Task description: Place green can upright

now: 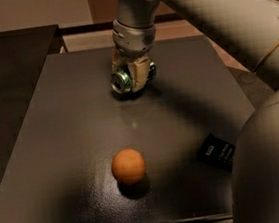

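Note:
The green can [123, 81] is held in my gripper [132, 79] near the far middle of the dark table [57, 143]. The can is tilted, with its silver end facing the camera and to the left, low over the tabletop. The gripper's pale fingers [140, 75] are closed on the can's sides, and most of its green body is hidden between them. The arm reaches down to it from the upper right.
An orange ball [128, 166] sits on the near middle of the table. A small black packet [217, 151] lies at the near right, beside the robot's pale body [269, 164]. A second dark surface [8, 63] adjoins the table on the left.

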Controlling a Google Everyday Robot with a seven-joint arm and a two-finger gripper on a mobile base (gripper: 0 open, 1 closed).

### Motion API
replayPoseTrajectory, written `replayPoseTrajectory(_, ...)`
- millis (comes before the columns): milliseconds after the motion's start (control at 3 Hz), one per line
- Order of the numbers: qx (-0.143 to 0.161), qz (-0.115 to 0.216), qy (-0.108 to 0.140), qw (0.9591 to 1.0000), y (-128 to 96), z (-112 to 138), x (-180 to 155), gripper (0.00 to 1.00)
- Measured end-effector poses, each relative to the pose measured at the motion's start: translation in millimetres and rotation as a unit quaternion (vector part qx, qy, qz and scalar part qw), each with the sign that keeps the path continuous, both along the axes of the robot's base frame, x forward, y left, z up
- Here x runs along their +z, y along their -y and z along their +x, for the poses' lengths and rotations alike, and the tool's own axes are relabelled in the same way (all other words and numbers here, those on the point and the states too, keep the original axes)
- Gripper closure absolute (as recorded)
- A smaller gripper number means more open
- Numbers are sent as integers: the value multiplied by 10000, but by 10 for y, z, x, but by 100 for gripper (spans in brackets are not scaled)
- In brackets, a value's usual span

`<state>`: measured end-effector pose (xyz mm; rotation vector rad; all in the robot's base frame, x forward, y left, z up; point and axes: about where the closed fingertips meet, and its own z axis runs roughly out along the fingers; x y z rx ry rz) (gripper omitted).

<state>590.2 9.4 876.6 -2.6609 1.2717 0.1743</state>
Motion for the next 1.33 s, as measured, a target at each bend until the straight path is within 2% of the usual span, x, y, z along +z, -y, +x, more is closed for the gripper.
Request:
replayPoseTrajectory(333,-406,919,-446,9939,-126,14,233,100)
replayPoseTrajectory(667,-651,1857,-924,9761,-251,-78,387,100)
replayPoseTrajectory(1000,-717,2748,-1352,9492,-357,-239,535,100)
replayPoseTrajectory(1333,-868,3535,-1722,9153,-440,-413,656,100)
